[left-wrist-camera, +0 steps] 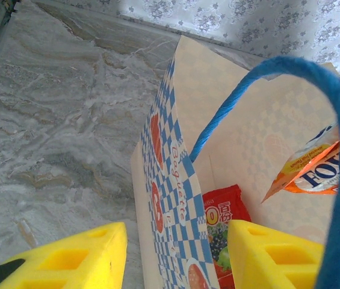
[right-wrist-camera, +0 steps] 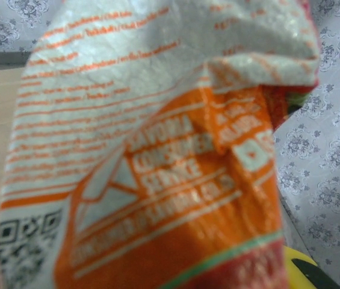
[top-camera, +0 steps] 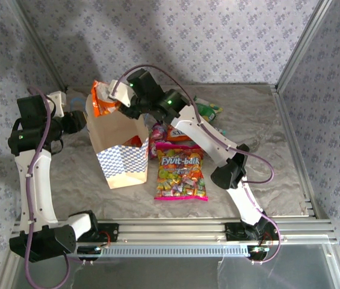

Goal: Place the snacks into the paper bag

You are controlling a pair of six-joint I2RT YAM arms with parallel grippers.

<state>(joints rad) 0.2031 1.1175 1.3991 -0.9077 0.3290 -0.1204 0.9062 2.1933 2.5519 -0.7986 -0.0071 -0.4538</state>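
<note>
Grey marbled table (top-camera: 278, 144) beneath everything. Left of centre on it, a tan paper bag (top-camera: 121, 162) standing upright, mouth open, blue-white checks round its lower part. Just right of the bag, lying flat, a large pink packet (top-camera: 181, 174) with multicoloured print. Above the bag's far left rim, an orange packet (top-camera: 102, 96) with white lettering, pinched by the right claw (top-camera: 120, 101) and held tilted, lower end at the mouth. Close up in the right wrist view, crumpled, printed side toward the lens. Beyond the pink one, a cluster of smaller packets (top-camera: 168, 132) lying touching one another. Farther right, near the table's far edge, a green packet (top-camera: 209, 109). Down inside the bag, a red packet (left-wrist-camera: 224, 223). Left claw (left-wrist-camera: 176, 265) spread, yellow fingers (left-wrist-camera: 67, 262) either side of the bag's checkered side wall, not closed on it. Blue cord handle (left-wrist-camera: 338, 150) arching over the right-hand finger.
</note>
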